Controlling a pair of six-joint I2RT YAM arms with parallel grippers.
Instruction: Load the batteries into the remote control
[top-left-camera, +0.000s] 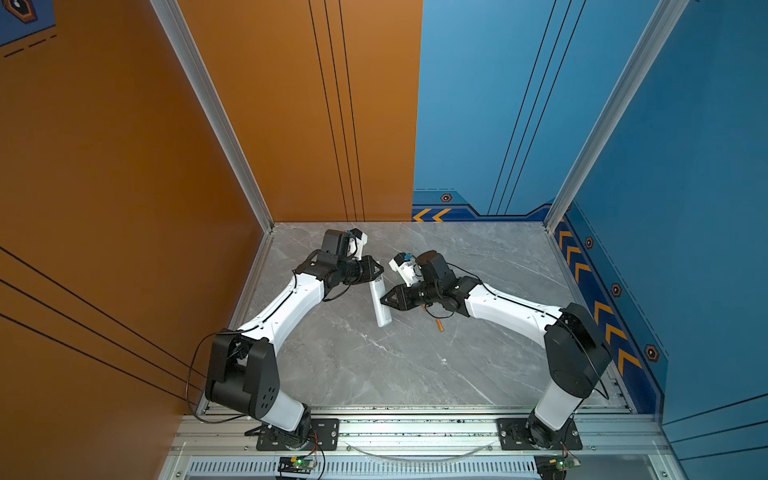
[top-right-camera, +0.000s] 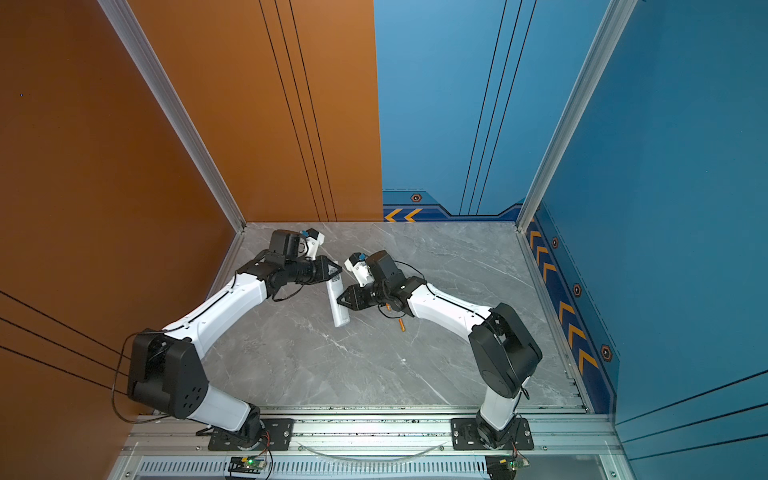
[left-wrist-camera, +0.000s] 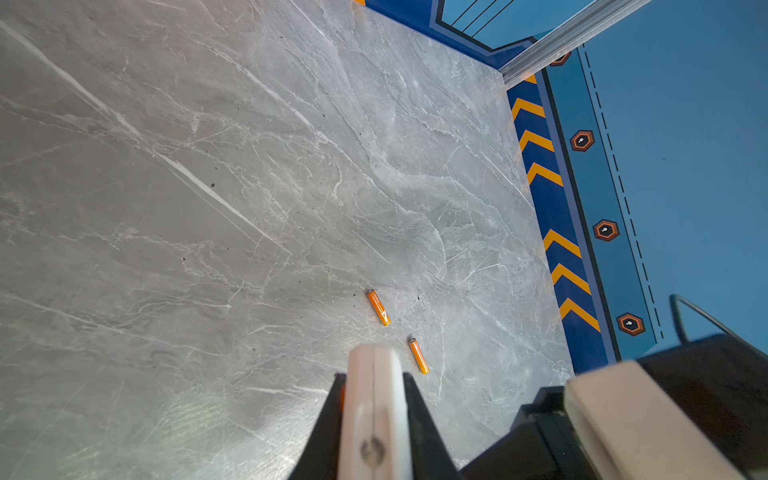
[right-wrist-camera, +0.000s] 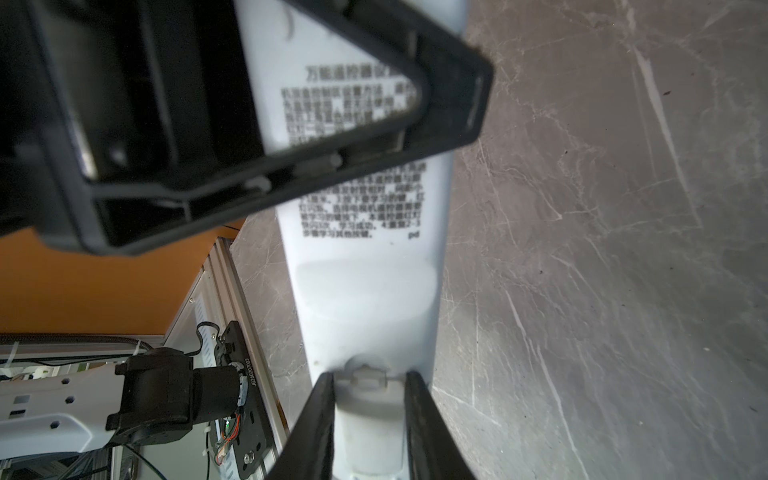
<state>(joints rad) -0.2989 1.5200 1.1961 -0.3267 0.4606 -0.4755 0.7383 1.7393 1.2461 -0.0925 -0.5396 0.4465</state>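
- The left gripper (top-left-camera: 377, 272) is seen closed on the far end of the remote control (top-left-camera: 380, 306), which is held with its plain printed back turned upward, presumably so that the battery compartment is presented to the other arm.
- In the left wrist view the narrow white edge of the remote (left-wrist-camera: 374, 411) is clamped between the two black fingers (left-wrist-camera: 322, 432), with no gap left on either side.
- The remote is found near the middle of the grey marble table (top-left-camera: 374, 374), slanting from the left gripper toward the near edge; whether its near end rests on the table cannot be told.
- The right gripper (top-left-camera: 384, 300) is placed against the remote's near half. In the right wrist view its two fingers (right-wrist-camera: 322, 419) are set on either side of the cover end (right-wrist-camera: 368, 378), with the jaws only narrowly apart; whether a firm hold is made cannot be told. It is judged that the cover is being worked off.
- The two batteries (left-wrist-camera: 378, 307) (left-wrist-camera: 418, 355) are left lying flat on the table to the right of the remote, apart from each other and untouched; in a top view one (top-left-camera: 439, 325) lies just beside the right arm and the other is mostly hidden under that arm.
- Nothing else is seen on the table; the right arm itself stands over the path to the batteries.
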